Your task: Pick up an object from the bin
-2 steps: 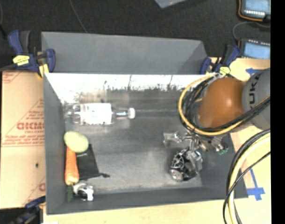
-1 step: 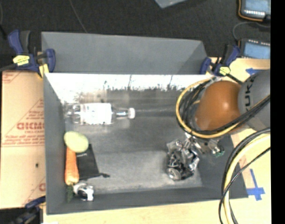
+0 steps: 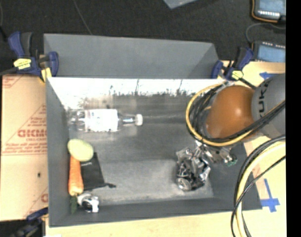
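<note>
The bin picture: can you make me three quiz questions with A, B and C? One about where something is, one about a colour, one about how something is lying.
1. Where in the bin is the gripper?
A. by the right side
B. in the left corner
C. at the middle of the far wall

2. What colour is the carrot?
A. blue
B. white
C. orange

3. How is the clear bottle placed?
A. standing upright
B. lying on its side
C. lifted in the air

Answers: A, the gripper is near the right wall. C, the carrot by the left wall is orange. B, the bottle lies flat, cap pointing right.
</note>
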Available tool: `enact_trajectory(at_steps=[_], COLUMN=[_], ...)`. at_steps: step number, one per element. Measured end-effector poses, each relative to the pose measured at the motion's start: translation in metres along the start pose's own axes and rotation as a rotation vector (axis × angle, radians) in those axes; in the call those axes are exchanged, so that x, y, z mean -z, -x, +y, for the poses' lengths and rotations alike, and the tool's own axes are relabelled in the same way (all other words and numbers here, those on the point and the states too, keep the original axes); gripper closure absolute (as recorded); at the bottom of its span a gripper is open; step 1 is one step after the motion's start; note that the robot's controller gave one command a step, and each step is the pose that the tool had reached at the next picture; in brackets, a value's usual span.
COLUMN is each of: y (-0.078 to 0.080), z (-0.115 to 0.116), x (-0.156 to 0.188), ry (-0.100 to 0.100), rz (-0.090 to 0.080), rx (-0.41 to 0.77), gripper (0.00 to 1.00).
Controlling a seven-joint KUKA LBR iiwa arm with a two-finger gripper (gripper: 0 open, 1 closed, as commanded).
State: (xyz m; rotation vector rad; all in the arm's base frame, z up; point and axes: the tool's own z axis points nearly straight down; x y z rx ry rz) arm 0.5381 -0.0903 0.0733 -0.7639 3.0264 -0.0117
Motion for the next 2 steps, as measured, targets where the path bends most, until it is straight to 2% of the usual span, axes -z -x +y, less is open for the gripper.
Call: enact_trajectory(at_steps=[2], y=[-0.0006], z=[0.0004], x=[0.0094], ry=[0.002], rz=[0.002], rx=[0.000], gripper=[1.00])
